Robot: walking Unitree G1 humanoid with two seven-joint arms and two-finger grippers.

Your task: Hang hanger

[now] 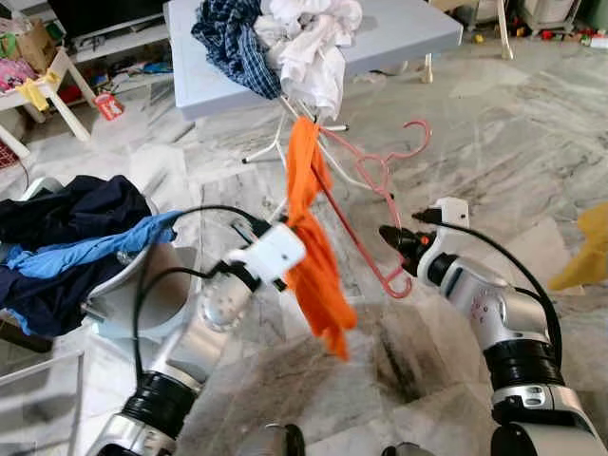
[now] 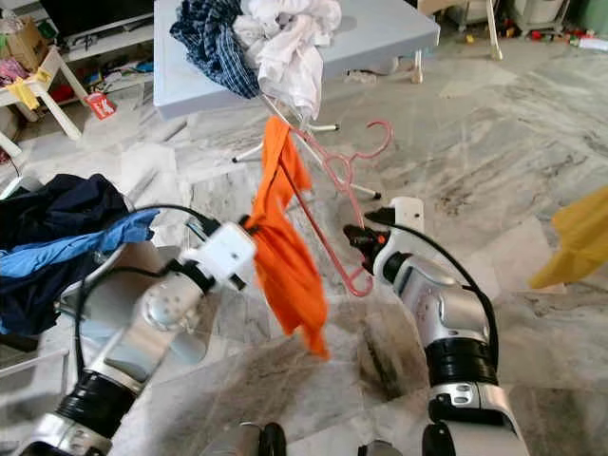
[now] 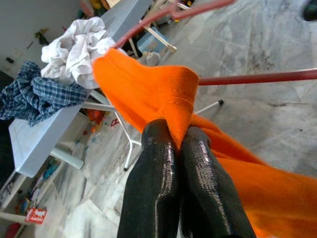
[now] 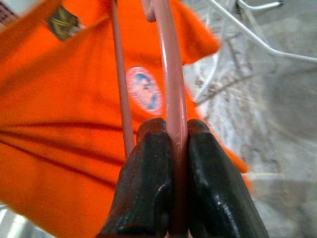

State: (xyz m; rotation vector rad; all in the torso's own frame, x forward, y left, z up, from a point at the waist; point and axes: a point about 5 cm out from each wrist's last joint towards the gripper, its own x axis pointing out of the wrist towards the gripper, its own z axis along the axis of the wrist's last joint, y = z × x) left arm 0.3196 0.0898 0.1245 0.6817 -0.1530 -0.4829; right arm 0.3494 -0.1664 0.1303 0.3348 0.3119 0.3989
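A pink plastic hanger [image 1: 380,180] hangs in the air before me, hook pointing up and away. An orange shirt [image 1: 313,237] is draped over its left end and droops down. My left gripper [image 1: 293,225] is shut on a bunched fold of the orange shirt [image 3: 158,94], its fingertips [image 3: 171,148] pinching the cloth. My right gripper [image 1: 391,237] is shut on the hanger's right end; its fingers [image 4: 153,163] clamp the pink bar [image 4: 171,89], with the orange shirt [image 4: 64,124] behind.
A grey table [image 1: 399,28] stands ahead with a plaid garment [image 1: 233,43] and white clothes [image 1: 309,38] heaped on it, over a white rack leg [image 1: 275,142]. A basket [image 1: 142,285] of dark and blue clothes sits at my left. Yellow cloth [image 1: 589,252] hangs at the right above the marble floor.
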